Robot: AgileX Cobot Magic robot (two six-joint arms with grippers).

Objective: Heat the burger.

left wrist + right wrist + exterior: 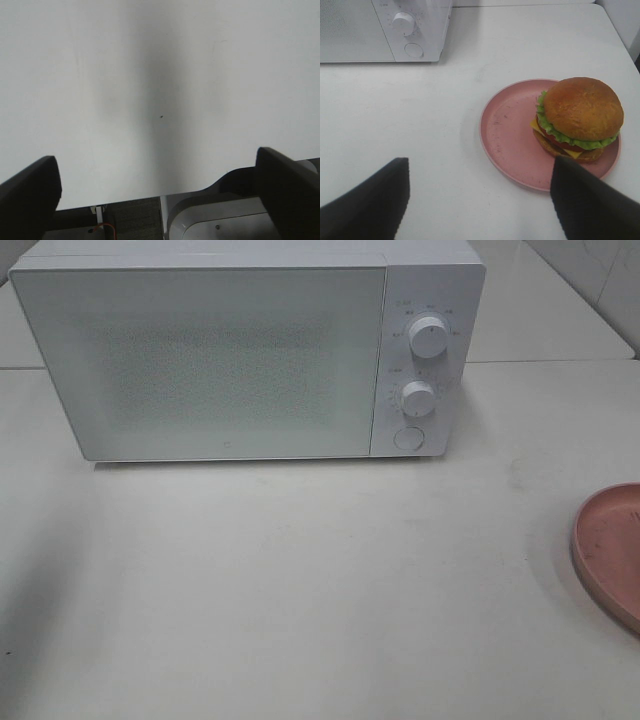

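Left tool (157,192) gaping wide, gripping nothing, hovering over bare white surface (160,75). Right tool (480,200) also spread wide, empty, touching nothing, hanging above surface near pink plate (507,140). Burger (580,117) sitting on plate, off-centre toward rim. White microwave (230,360) standing with door shut.

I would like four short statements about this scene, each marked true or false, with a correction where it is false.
1. The microwave door is closed. True.
2. The burger lies inside the microwave. False: it sits on the pink plate on the table.
3. The right gripper is open and holds nothing. True.
4. The left gripper grips the plate. False: its fingers stand wide apart over bare table.
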